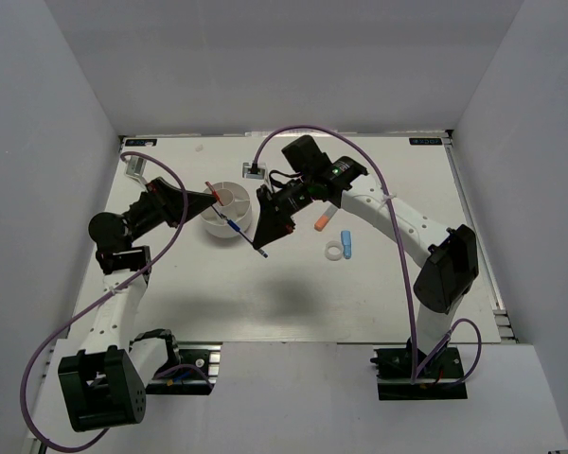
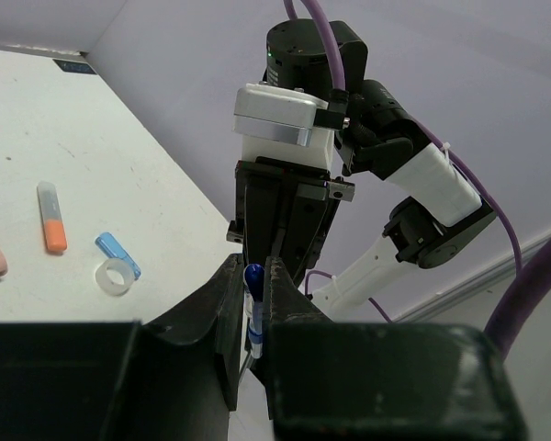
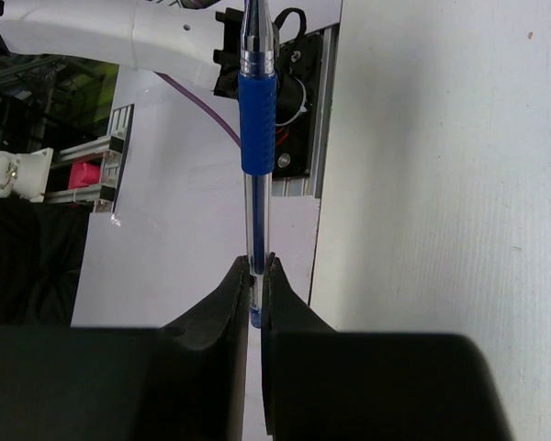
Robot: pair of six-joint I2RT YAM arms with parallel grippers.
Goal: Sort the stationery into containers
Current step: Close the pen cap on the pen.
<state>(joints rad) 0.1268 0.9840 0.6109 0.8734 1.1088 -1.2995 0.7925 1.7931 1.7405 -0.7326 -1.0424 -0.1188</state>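
As the top camera looks down on the bench (image 1: 265,303), the right fingers (image 1: 264,248) are pinched together on one end of the thin blue pen (image 1: 237,227). The pen's other end reaches well over the round white tub (image 1: 216,230). The left fingers (image 1: 208,200) point at the tub's left side, just beside a thin red pen (image 1: 211,188) that crosses its rim. Right of the tub and apart from it lie the orange-white stick (image 1: 320,223), the light-blue eraser (image 1: 346,243) and, just beside the eraser, the white ring (image 1: 335,252).

From the left wrist, the left fingers stand close together with only a narrow slit between them. The blue pen's rounded blue end shows in that slit, right under the right fingers, which face the camera. Whether the left fingers press on the pen or it is only seen between them cannot be told. The stick, eraser and ring lie on the bench at the left.

From the right wrist, the right fingers are closed on the pen's clear barrel near its end. The pen runs straight out from them, with its blue grip and metal tip farthest away.
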